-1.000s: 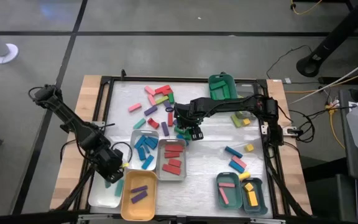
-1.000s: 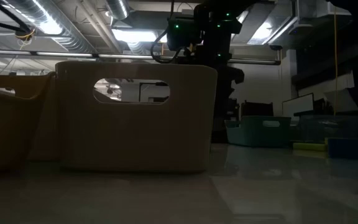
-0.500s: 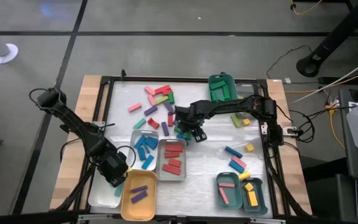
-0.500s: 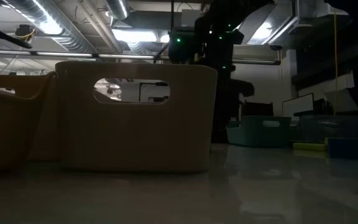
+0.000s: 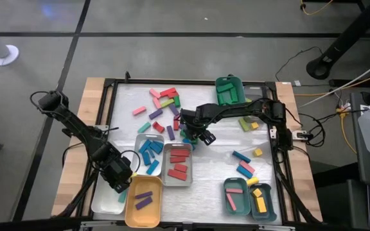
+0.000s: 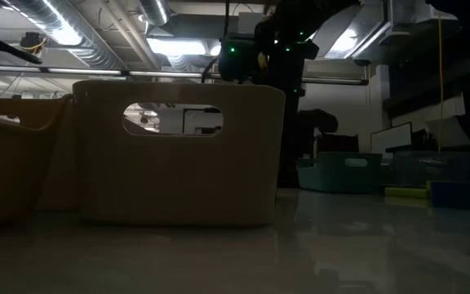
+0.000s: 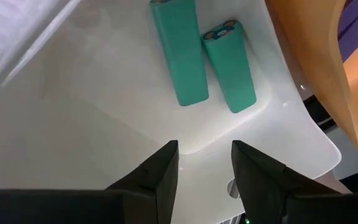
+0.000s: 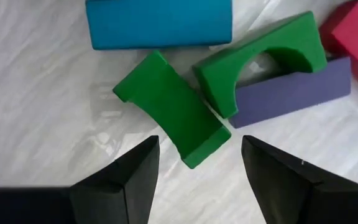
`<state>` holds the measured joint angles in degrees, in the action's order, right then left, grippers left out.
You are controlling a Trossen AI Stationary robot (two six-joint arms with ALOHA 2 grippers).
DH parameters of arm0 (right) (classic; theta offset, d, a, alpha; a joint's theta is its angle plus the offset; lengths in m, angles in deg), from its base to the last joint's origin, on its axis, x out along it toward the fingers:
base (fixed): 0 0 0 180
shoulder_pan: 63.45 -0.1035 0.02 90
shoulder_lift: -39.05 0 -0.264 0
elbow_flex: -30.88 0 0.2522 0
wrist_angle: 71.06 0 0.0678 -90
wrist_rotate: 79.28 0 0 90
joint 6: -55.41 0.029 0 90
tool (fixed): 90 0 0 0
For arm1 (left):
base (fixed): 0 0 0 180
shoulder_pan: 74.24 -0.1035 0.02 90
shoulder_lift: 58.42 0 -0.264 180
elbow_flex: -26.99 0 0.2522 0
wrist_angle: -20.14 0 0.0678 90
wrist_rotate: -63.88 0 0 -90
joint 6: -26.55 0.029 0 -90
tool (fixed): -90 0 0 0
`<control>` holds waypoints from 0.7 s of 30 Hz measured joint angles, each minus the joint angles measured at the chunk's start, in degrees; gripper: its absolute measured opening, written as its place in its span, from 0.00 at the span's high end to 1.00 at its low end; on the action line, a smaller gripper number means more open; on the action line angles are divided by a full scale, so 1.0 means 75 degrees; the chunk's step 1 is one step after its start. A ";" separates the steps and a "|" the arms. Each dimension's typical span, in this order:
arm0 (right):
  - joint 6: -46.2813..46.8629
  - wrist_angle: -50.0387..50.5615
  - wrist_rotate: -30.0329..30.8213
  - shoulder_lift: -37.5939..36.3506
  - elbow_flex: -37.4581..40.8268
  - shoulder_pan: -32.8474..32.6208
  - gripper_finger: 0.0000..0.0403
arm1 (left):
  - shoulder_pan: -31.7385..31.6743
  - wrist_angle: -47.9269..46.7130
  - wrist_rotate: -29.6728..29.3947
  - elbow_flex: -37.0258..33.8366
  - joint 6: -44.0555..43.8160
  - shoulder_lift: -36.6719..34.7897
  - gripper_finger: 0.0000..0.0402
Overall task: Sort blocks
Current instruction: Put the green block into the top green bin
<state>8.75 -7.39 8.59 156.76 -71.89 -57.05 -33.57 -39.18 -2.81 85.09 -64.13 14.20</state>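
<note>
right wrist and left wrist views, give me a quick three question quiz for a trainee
1. True or false: the right gripper has its fingers open above a green block.
2. How many teal blocks lie in the white tray under the left gripper?
3. The arched green block leans against a block of which colour: A yellow, B purple, C orange?

Key: 1 true. 2 two. 3 B, the purple block.
</note>
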 joint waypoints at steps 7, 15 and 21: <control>-0.0501 -0.0115 -0.0327 0.0162 0.0106 -0.0006 0.43 | 0.0000 0.0000 -0.0003 0.0000 0.0000 -0.0003 0.66; -0.0581 -0.0377 -0.0404 0.0192 0.0609 -0.0006 0.43 | 0.0000 -0.0006 -0.0082 0.0000 0.0204 -0.0003 0.66; -0.0189 -0.0455 -0.0517 0.0172 0.0723 0.0003 0.43 | 0.0003 -0.0006 -0.0290 0.0000 0.0312 -0.0003 0.66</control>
<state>7.33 -10.80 4.71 158.05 -66.47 -57.03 -33.55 -39.22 -4.99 85.09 -61.79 14.17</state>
